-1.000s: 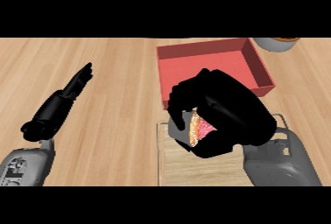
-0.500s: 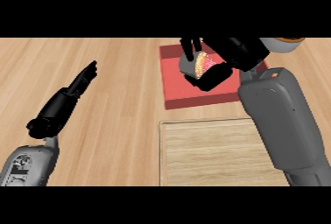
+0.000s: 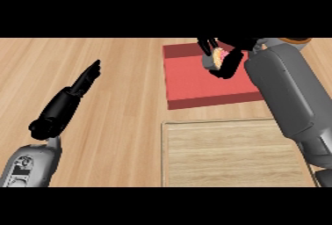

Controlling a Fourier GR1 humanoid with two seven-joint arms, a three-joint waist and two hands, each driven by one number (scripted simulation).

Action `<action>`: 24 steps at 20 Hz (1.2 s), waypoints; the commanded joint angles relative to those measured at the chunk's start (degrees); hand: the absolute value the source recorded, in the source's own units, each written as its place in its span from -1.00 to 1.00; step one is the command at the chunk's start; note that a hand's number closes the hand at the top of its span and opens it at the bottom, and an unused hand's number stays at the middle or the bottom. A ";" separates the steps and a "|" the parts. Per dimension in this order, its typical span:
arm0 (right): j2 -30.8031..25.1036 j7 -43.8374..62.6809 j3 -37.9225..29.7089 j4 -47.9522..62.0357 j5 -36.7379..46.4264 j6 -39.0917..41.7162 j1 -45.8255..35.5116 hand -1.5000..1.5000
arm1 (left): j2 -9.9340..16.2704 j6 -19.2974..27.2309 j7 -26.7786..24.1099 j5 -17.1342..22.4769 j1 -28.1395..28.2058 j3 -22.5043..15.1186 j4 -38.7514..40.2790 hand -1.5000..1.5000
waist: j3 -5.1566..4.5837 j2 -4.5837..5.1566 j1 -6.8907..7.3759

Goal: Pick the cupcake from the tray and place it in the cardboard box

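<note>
Head view: wooden tray point(image 3: 230, 154) sits bare at 5 o'clock, the red cardboard box point(image 3: 194, 83) lies beyond it toward 1 o'clock, and the right hand point(image 3: 227, 55) hangs over the box with its fingers curled round the cupcake point(image 3: 219, 57), pink-and-yellow top showing between them. Left hand point(image 3: 68, 103) rests at 9 o'clock, fingers straight, holding nothing. Risk as I judge it: the cupcake is held near the box's far wall, so opening there could tip it on the rim or outside.
</note>
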 commanded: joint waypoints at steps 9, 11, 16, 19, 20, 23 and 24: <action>-4.98 -22.83 4.40 24.36 6.24 4.90 -9.28 -1.00 | 0.80 -1.56 -2.33 0.99 1.27 1.71 1.37 0.00 | 0.02 0.23 0.72; -4.32 -26.89 2.44 26.02 4.44 3.81 -9.45 -1.00 | -0.38 0.39 -4.39 -1.74 0.19 0.45 3.94 0.00 | 0.02 0.42 0.27; 1.47 -24.27 -14.39 28.23 -13.71 7.28 -9.93 -1.00 | 0.57 -1.16 -2.70 0.03 -0.05 1.03 1.16 0.00 | 0.18 0.41 0.67; 0.76 -18.94 -22.90 33.54 -22.26 11.06 -10.31 -1.00 | -0.35 -0.62 -3.44 -0.16 1.64 0.51 0.81 0.00 | 0.12 0.61 1.07; 0.12 -17.45 -24.90 34.89 -24.26 12.14 -11.26 -1.00 | -0.12 -0.29 -2.86 -0.78 0.53 0.63 1.85 0.00 | 0.11 0.83 0.65; -2.26 -10.17 -29.84 39.54 -28.67 13.10 -13.99 -1.00 | -0.23 -0.93 -3.10 -0.57 -0.15 0.36 2.64 0.00 | 0.05 1.02 1.01; -4.01 -8.69 -30.67 40.67 -29.59 15.28 -14.54 -1.00 | -0.13 -0.94 -3.02 -0.62 0.00 0.35 1.93 0.00 | 0.05 0.70 0.84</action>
